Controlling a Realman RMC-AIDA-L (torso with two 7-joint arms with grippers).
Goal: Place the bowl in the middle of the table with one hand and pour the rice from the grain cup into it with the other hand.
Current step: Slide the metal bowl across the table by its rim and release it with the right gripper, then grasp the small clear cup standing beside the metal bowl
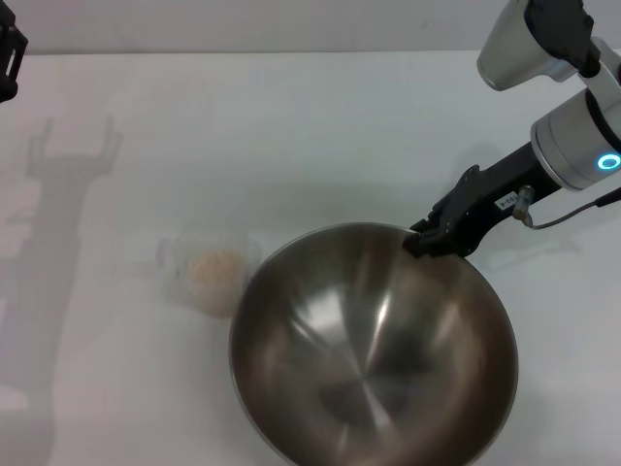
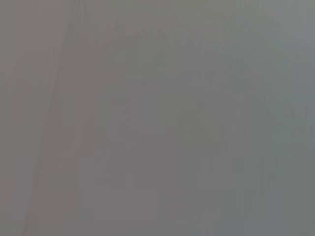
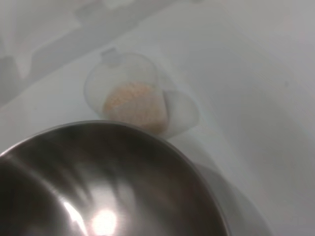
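Note:
The big steel bowl fills the near right of the white table. My right gripper is shut on the bowl's far rim. The clear grain cup stands upright just left of the bowl, with the bowl's rim right next to it. It holds a small heap of rice. The right wrist view shows the bowl's rim with the cup and its rice just past it. My left gripper shows only as a black part at the far left edge, away from the cup.
The left arm casts a shadow on the table's left side. The left wrist view shows only a plain grey surface. The right arm reaches in from the far right.

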